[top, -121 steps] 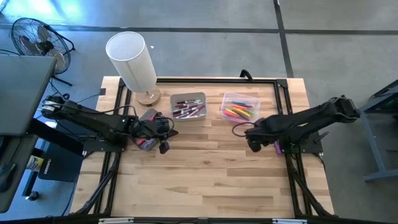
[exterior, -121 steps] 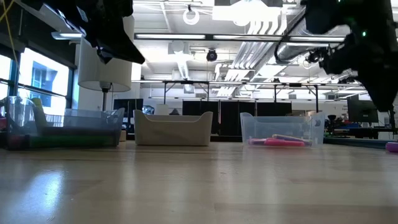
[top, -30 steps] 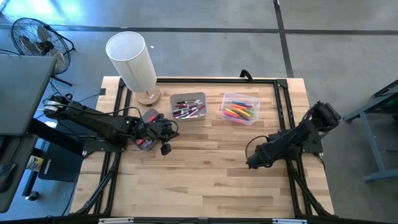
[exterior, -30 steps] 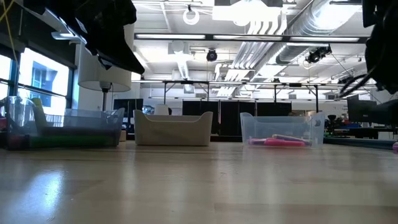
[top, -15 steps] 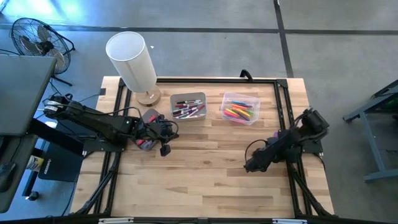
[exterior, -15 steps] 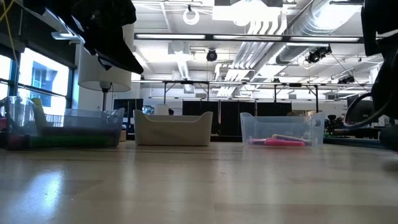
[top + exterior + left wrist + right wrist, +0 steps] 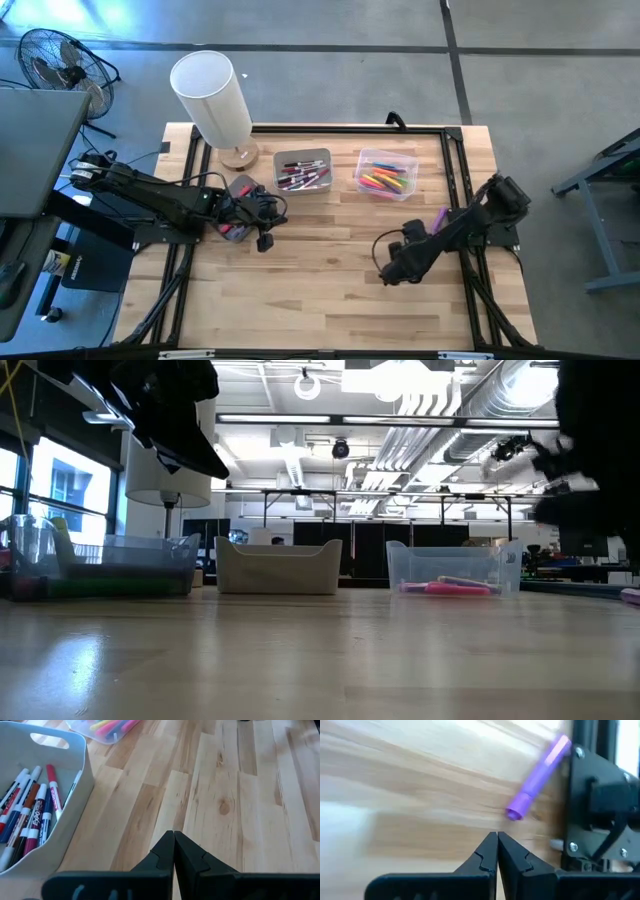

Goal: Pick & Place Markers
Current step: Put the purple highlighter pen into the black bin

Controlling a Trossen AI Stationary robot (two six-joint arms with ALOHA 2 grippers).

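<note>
Right gripper [image 7: 388,275]: jaws closed, empty, over right part of table. Purple marker [image 7: 439,218] now uncovered, lying loose at its 2 o'clock, unpicked. Left gripper [image 7: 173,851]: closed, idle beside grey bin [image 7: 301,172].

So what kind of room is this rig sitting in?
Probably a lab or workshop in an industrial building: bare ceiling ducts and pipes, a concrete floor, and a floor fan beside the wooden table.
</note>
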